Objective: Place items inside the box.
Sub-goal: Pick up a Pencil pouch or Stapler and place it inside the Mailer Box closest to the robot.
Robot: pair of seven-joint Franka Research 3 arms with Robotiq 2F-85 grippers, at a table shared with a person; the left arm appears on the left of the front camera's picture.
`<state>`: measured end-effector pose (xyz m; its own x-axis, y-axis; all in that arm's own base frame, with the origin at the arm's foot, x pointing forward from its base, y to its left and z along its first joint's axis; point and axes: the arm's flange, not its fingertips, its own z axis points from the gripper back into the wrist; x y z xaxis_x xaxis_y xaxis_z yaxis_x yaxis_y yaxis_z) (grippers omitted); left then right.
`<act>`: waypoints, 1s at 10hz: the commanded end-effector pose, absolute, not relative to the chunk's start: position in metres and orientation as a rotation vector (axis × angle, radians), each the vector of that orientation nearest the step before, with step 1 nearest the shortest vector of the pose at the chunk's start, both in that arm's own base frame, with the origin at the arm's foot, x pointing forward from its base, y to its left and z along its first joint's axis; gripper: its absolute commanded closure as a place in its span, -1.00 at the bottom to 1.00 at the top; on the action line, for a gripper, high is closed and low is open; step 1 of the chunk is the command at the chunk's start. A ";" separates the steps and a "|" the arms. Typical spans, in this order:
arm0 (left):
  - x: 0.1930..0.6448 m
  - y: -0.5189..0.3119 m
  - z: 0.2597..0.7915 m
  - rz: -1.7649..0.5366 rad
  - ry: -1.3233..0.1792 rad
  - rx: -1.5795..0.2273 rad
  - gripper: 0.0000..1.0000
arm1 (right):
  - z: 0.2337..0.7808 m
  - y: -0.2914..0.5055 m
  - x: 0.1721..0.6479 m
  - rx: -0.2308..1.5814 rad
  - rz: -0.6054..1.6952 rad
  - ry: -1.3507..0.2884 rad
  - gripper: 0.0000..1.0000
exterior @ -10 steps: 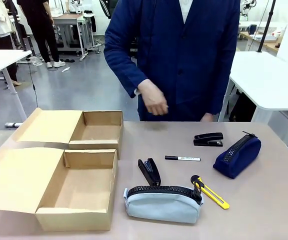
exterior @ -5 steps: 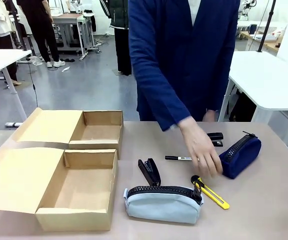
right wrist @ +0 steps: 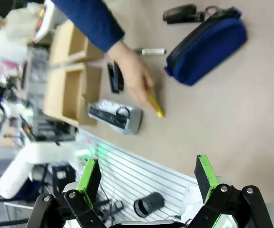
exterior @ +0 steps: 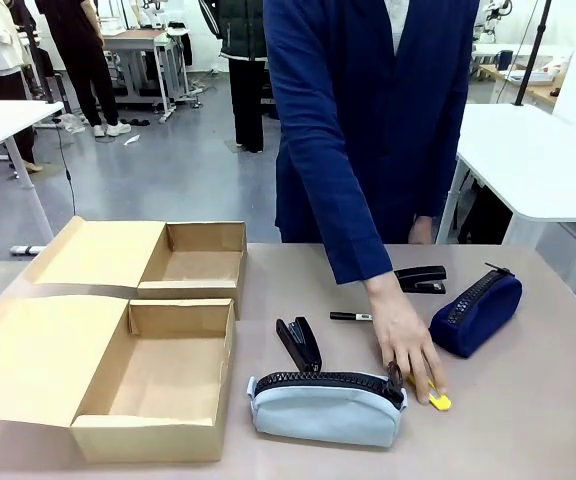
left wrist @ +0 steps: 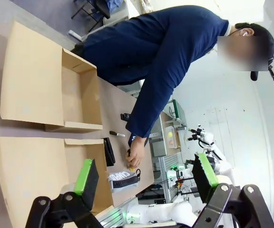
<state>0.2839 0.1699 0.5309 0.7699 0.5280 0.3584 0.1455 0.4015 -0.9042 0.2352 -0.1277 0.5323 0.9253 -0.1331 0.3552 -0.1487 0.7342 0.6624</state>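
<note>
On left gripper (left wrist: pixel 144 168) & right gripper (right wrist: pixel 146 171), black links w/ bright green pads (left wrist: pixel 87 180) are seen, silver screws at joints. A navy long-sleeved jacket (exterior: pixel 388 120) is worn by the person over white top (exterior: pixel 398 15); white earbud (left wrist: pixel 244 32) is fitted

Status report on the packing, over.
Left pincer open, empty. Right pincer open, empty. Person's hand on utility knife, in the way. Near box empty.

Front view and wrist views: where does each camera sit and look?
Front view: robot's side, facing across the table toward the person, whose hand shows.
Left wrist view: raised, looking past the open left gripper at the boxes.
Right wrist view: raised, looking past the open right gripper at the navy pouch.
Shared: hand on utility knife.
</note>
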 end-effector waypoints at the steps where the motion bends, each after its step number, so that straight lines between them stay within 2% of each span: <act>1: 0.285 0.170 0.531 0.246 -0.707 -1.169 -1.00 | 0.522 -0.140 0.213 0.798 -0.052 -0.517 -1.00; 5: 0.285 0.170 0.531 0.246 -0.707 -1.169 -1.00 | 0.515 -0.127 0.217 0.769 -0.042 -0.539 -1.00; 7: 0.285 0.170 0.531 0.246 -0.707 -1.169 -1.00 | 0.515 -0.101 0.220 0.691 0.017 -0.563 -1.00; 9: 0.285 0.170 0.531 0.246 -0.707 -1.169 -1.00 | 0.500 -0.032 0.226 0.641 0.201 -0.505 -1.00; 10: 0.285 0.170 0.531 0.246 -0.707 -1.169 -1.00 | 0.485 0.006 0.232 0.556 0.282 -0.476 -1.00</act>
<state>0.2846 0.1702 0.5301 0.7714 0.5275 0.3560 0.1432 0.4012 -0.9047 0.2502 -0.0604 0.5624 0.8825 0.0430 0.4682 -0.3127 0.7974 0.5162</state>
